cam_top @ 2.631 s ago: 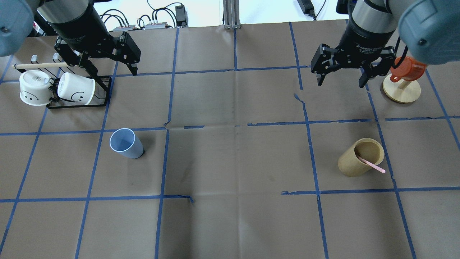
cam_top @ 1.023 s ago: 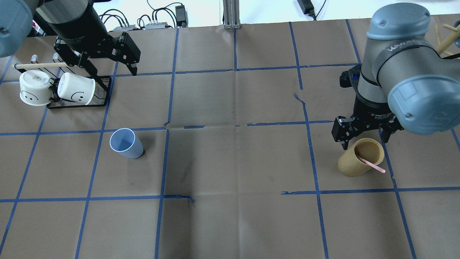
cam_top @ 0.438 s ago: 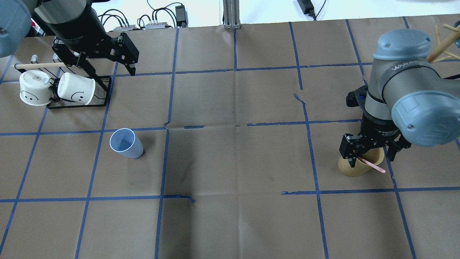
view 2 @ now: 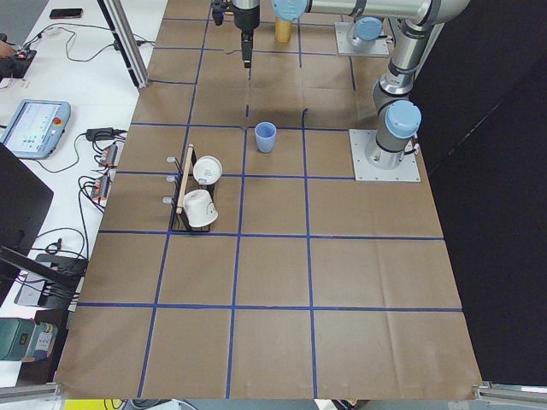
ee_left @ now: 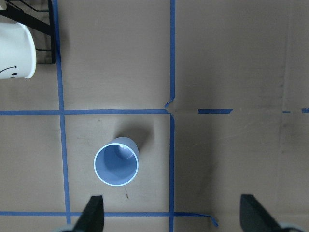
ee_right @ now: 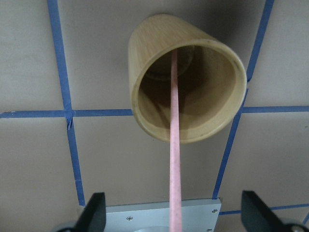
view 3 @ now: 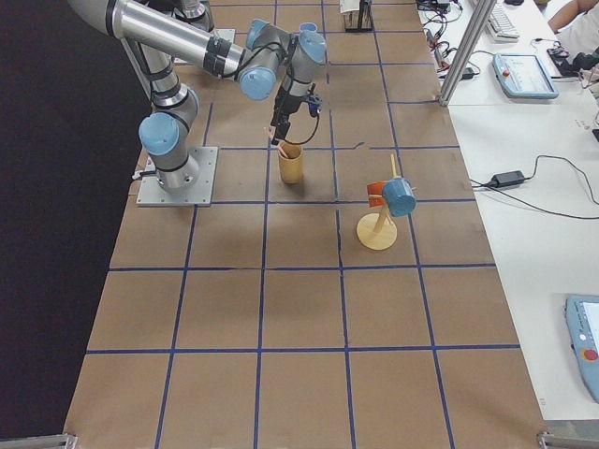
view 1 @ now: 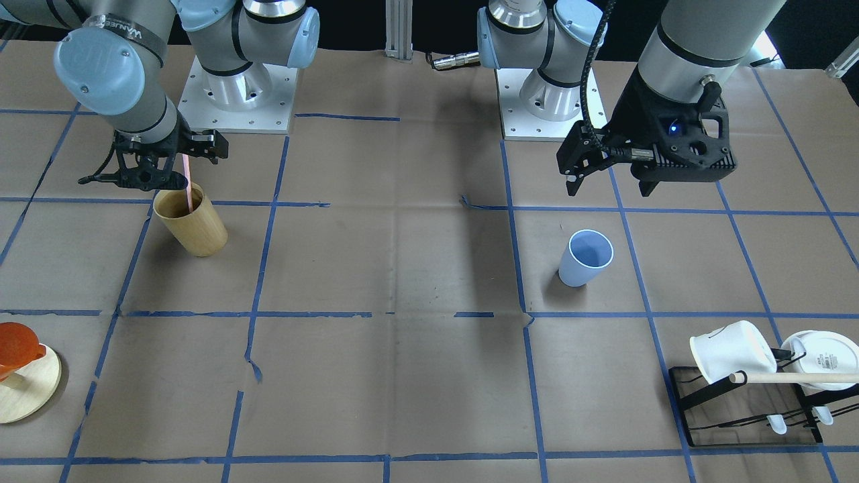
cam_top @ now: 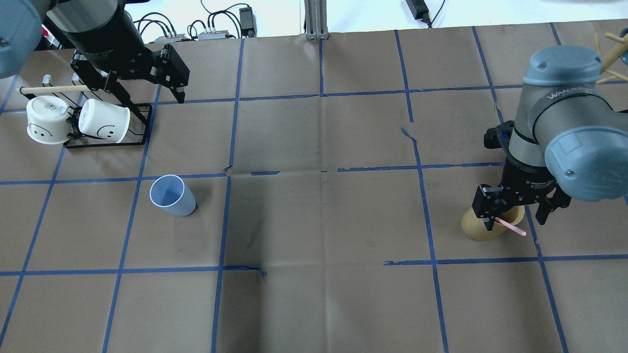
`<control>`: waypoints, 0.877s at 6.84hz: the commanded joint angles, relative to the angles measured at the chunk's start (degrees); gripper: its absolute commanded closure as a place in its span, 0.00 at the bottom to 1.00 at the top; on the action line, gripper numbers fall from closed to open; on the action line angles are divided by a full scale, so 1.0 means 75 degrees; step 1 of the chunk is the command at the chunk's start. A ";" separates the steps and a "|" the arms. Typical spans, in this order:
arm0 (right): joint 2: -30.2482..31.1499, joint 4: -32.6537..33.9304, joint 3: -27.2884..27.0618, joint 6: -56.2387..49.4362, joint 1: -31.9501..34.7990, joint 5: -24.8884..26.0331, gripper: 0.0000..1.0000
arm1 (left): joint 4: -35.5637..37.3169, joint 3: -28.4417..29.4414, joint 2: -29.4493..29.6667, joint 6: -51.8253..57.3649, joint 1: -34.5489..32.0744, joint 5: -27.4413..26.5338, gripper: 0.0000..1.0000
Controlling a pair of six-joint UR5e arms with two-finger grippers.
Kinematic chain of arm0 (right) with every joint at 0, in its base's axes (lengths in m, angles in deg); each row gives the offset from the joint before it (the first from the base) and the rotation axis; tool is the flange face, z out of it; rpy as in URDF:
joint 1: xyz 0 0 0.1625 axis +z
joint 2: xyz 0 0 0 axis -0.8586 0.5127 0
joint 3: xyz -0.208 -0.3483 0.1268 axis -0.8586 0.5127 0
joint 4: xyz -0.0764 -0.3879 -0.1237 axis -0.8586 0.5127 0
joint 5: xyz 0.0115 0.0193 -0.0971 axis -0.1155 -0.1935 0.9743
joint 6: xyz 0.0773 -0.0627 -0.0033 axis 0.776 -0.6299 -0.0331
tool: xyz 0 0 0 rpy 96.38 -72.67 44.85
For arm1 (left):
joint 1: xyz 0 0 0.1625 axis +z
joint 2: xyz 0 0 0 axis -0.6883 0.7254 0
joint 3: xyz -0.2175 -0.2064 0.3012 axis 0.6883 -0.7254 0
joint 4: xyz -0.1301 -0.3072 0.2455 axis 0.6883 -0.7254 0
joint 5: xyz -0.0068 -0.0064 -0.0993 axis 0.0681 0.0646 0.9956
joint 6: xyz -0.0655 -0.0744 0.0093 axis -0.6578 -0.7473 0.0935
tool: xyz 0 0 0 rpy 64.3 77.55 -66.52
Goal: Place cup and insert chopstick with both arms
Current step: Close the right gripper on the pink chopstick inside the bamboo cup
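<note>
The pale-blue cup (cam_top: pixel 171 195) stands upright left of centre; it also shows in the front view (view 1: pixel 586 257) and the left wrist view (ee_left: pixel 116 164). My left gripper (cam_top: pixel 154 100) is open and empty, high up and behind the cup; in its wrist view (ee_left: pixel 174 220) the cup lies ahead and slightly left. The pink chopstick (cam_top: pixel 510 226) leans in a tan wooden cup (cam_top: pixel 483 228). My right gripper (cam_top: pixel 515 223) is open and straddles the stick's upper end. In the right wrist view the stick (ee_right: pixel 174 145) runs midway between the fingers (ee_right: pixel 91 215), untouched.
A black rack (cam_top: pixel 105 139) with two white mugs (cam_top: pixel 104 121) and a wooden dowel stands at the back left, just beside my left gripper. An orange mug on a round wooden stand (view 1: pixel 20 386) sits on the right arm's side. Blue tape lines grid the brown table.
My right arm has swung from the back right toward the front and come down over the tan wooden cup, its open fingers now around the pink stick. The left arm has barely moved.
</note>
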 commanded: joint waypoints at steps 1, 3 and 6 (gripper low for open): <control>-0.0008 -0.0063 -0.0016 0.0073 -0.0033 -0.0003 0.70 | 0.0000 0.0000 0.0000 -0.0004 0.0000 0.0000 0.00; -0.0031 -0.0123 -0.0028 0.0073 -0.0021 -0.0027 0.80 | 0.0000 0.0000 0.0000 -0.0004 0.0000 0.0000 0.00; -0.0020 -0.0099 -0.0134 0.0073 -0.0021 -0.0027 0.82 | 0.0000 0.0000 -0.0012 -0.0016 0.0000 -0.0011 0.00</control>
